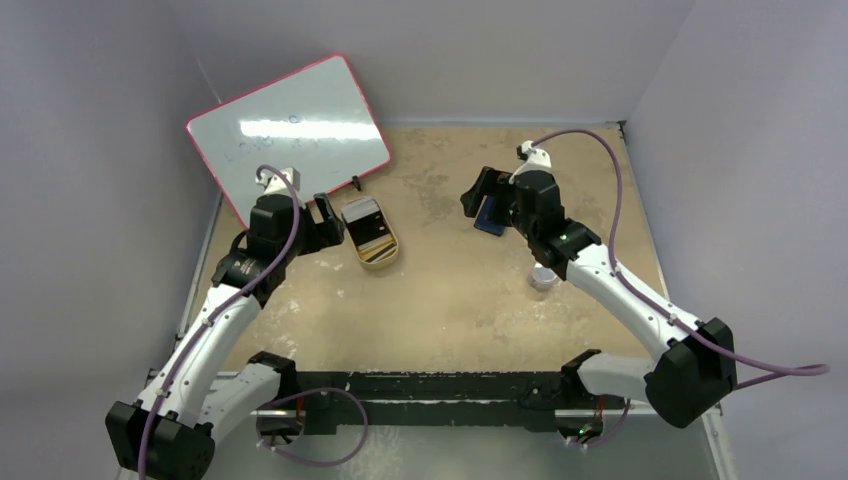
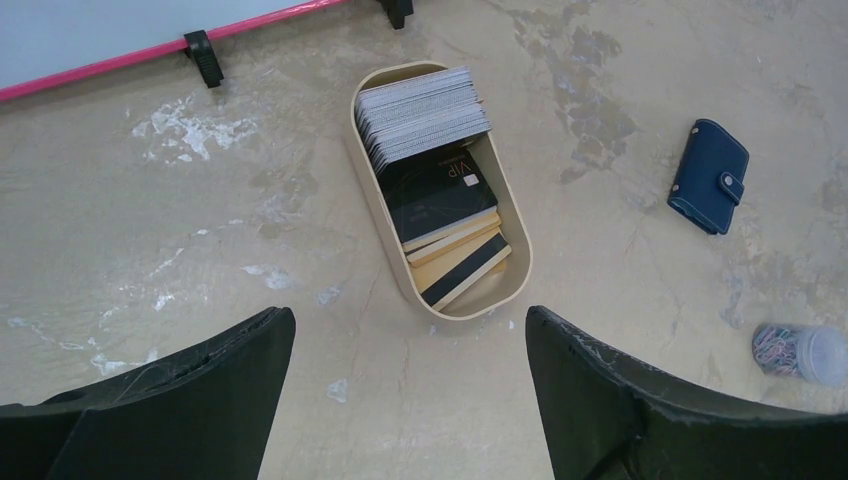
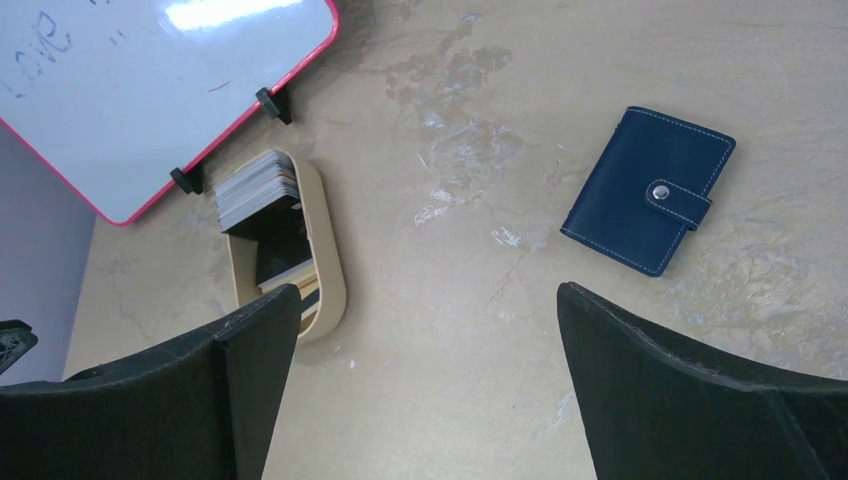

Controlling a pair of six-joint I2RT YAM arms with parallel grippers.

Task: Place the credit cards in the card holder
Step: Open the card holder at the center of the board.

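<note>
Card holder [image 3: 648, 190] navy, snapped shut, pale edge stitching, silver stud

Robotics lab test cell

Plain pale walls [image 1: 90, 150] box in a scuffed, stained tan worktop [image 1: 450, 300]. A left arm [image 1: 205, 340] and a right arm [image 1: 625, 295], both white and black, are bolted to a metal rail [image 1: 430, 385] at its near edge and trail purple cables [image 1: 790, 372]. A pink-framed whiteboard [image 1: 290, 130] leans on small black stands [image 2: 203, 57] at the back.

Stained tan table [image 2: 200, 250] — oval tin [image 2: 473, 308], closed card holder [image 2: 709, 177], whiteboard [image 3: 130, 90], paperclip jar [image 2: 800, 352].
</note>
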